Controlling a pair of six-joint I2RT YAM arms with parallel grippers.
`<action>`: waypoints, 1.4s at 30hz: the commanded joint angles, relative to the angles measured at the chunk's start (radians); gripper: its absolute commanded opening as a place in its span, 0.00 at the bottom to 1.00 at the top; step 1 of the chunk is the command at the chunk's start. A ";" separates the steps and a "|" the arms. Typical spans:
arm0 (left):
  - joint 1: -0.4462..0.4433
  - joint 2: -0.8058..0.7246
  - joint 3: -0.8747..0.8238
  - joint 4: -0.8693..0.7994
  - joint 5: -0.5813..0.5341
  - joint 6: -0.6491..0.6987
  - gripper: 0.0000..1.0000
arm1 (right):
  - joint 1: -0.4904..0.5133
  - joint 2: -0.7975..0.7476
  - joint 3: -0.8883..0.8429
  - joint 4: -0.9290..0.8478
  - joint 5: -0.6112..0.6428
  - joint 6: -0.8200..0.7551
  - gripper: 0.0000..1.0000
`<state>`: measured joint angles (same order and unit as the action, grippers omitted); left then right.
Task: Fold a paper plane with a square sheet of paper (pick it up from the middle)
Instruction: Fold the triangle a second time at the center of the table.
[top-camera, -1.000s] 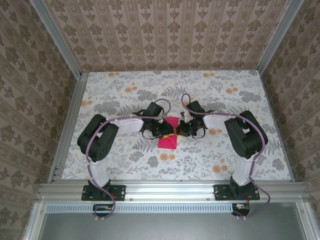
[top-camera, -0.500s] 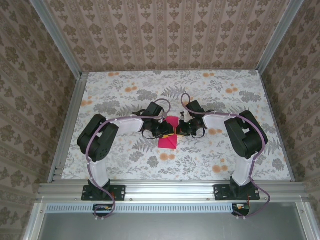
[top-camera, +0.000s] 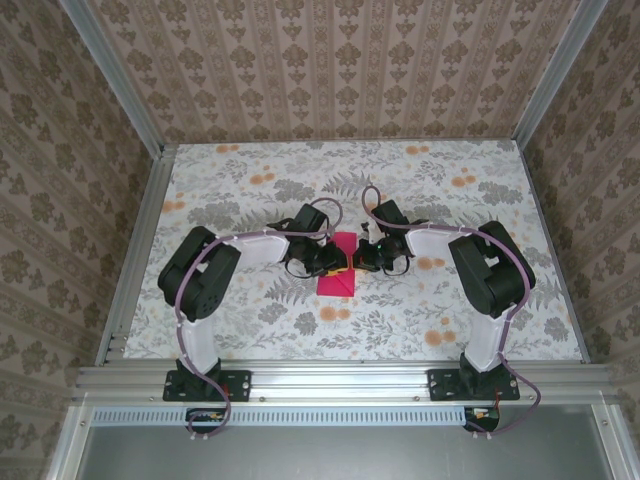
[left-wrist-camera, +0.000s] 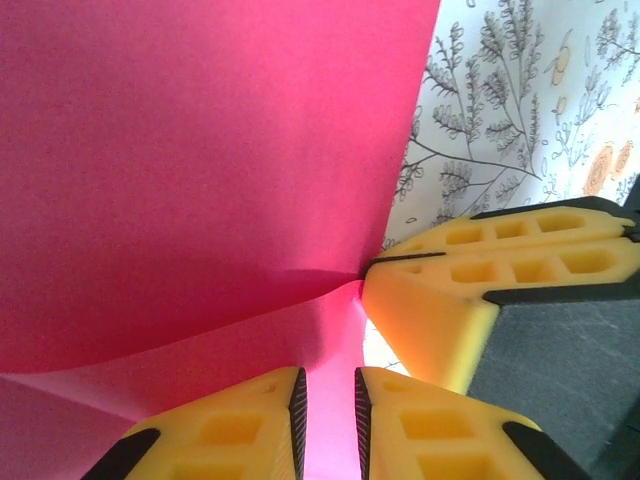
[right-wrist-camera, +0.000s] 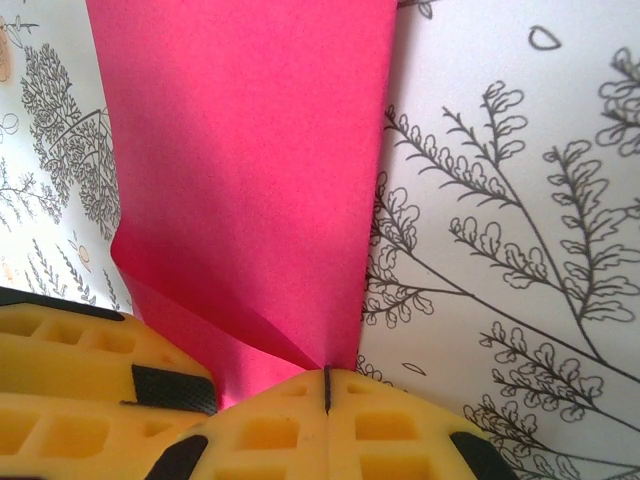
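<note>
The square sheet of paper (top-camera: 335, 281), magenta, lies at the table's middle as a narrow upright rectangle between both grippers. In the left wrist view the paper (left-wrist-camera: 200, 150) has a flap lifted along a crease. My left gripper (left-wrist-camera: 327, 425) stands open by a narrow gap, with pink paper showing in that gap. My right gripper (right-wrist-camera: 327, 385) is shut on the paper's (right-wrist-camera: 250, 150) edge, and its yellow fingers (left-wrist-camera: 450, 290) sit close beside the left ones. From above, the left gripper (top-camera: 342, 264) and right gripper (top-camera: 358, 262) almost touch. A paper plane shape is out of view.
The floral tablecloth (top-camera: 250, 190) covers the table. Aluminium rails (top-camera: 330, 380) run along the near edge and both sides, and wallpapered walls close in the back and flanks. Both arm elbows (top-camera: 200, 275) rise on either side of the paper.
The left arm's elbow has shifted slightly to the right and its jaws have narrowed a little. The paper and the right arm stay where they were.
</note>
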<state>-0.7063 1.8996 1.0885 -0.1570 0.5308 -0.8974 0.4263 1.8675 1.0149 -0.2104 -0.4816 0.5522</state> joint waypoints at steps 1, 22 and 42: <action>-0.005 0.021 0.027 -0.040 0.002 0.007 0.23 | 0.003 0.035 0.010 -0.037 0.070 0.004 0.05; -0.003 0.040 0.022 -0.079 -0.045 -0.032 0.18 | 0.002 -0.038 0.027 -0.021 0.061 0.050 0.19; -0.004 0.041 0.017 -0.070 -0.080 -0.117 0.17 | 0.071 -0.317 -0.234 -0.013 0.016 0.085 0.21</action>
<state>-0.7074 1.9236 1.1004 -0.1925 0.4969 -0.9867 0.4740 1.5871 0.7944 -0.2108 -0.4488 0.6281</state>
